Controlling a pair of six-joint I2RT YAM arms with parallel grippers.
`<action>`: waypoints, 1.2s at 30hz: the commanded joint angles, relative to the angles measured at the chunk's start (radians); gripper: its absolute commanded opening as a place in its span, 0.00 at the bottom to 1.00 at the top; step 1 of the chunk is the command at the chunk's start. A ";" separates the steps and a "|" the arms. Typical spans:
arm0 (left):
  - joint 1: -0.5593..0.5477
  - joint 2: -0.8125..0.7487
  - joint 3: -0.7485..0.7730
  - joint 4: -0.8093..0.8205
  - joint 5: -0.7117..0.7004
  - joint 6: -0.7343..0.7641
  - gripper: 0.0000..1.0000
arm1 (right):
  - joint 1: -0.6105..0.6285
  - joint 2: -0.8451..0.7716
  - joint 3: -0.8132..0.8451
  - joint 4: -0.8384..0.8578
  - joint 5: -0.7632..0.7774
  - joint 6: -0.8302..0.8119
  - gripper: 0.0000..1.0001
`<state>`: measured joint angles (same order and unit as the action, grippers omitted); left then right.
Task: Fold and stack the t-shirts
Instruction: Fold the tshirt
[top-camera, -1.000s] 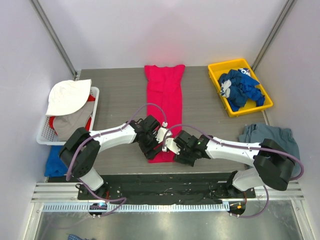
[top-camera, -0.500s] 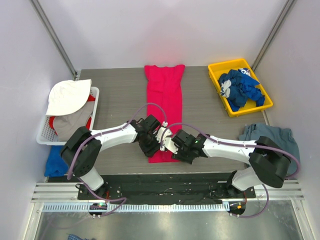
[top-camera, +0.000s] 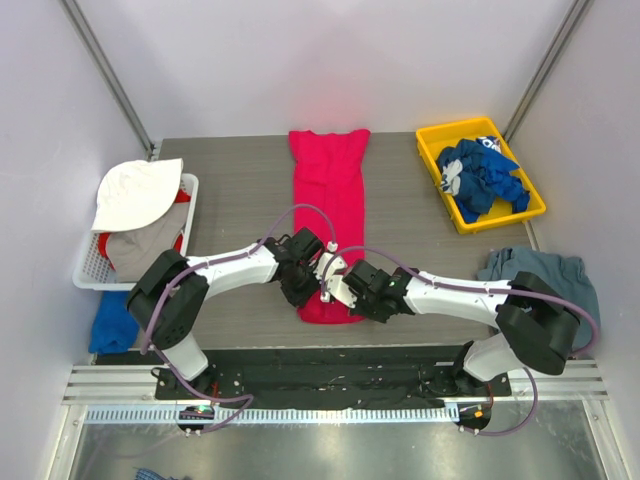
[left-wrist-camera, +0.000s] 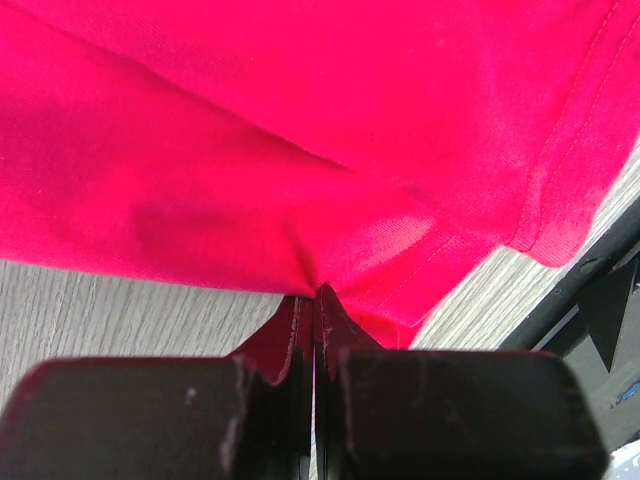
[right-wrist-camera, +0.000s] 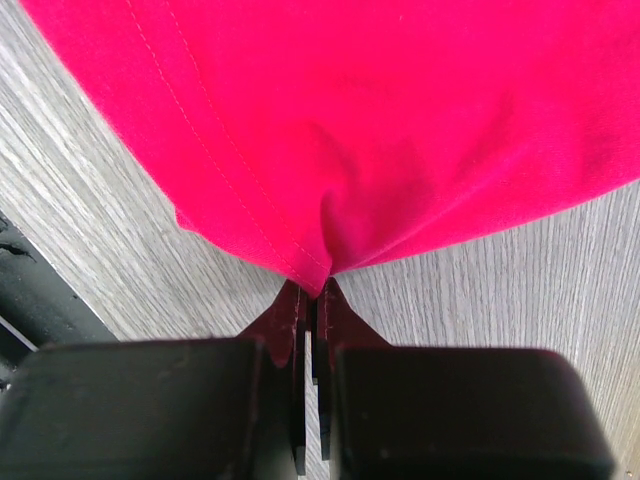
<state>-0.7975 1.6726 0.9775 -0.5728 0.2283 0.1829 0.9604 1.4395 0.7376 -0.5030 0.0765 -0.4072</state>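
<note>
White basket (top-camera: 82, 268) sits far left with a white cloth (top-camera: 135, 192) piled on it. Pink shirt (top-camera: 330, 190) lies folded into a long narrow strip down the middle of the surface (top-camera: 240, 180). Left pincer (left-wrist-camera: 316, 300) is clenched on the strip's near-left corner. Right pincer (right-wrist-camera: 312, 298) is clenched on the near-right corner. Fabric puckers at both tips. Blue shirts (top-camera: 480, 175) are heaped in the yellow tray (top-camera: 533, 208), far right. Grey shirt (top-camera: 545, 272) lies crumpled at the right edge.
</note>
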 joint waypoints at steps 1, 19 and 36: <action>-0.028 -0.020 0.004 0.005 0.048 0.021 0.00 | 0.008 -0.036 0.031 0.049 0.012 0.013 0.01; -0.028 -0.125 0.116 0.007 -0.070 0.049 0.00 | 0.008 -0.106 0.146 -0.022 0.111 -0.015 0.01; 0.086 -0.123 0.153 0.079 -0.164 0.082 0.00 | -0.087 -0.045 0.243 0.044 0.220 -0.082 0.01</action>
<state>-0.7361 1.5612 1.0908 -0.5323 0.0914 0.2390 0.9016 1.3750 0.8986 -0.5667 0.2626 -0.4637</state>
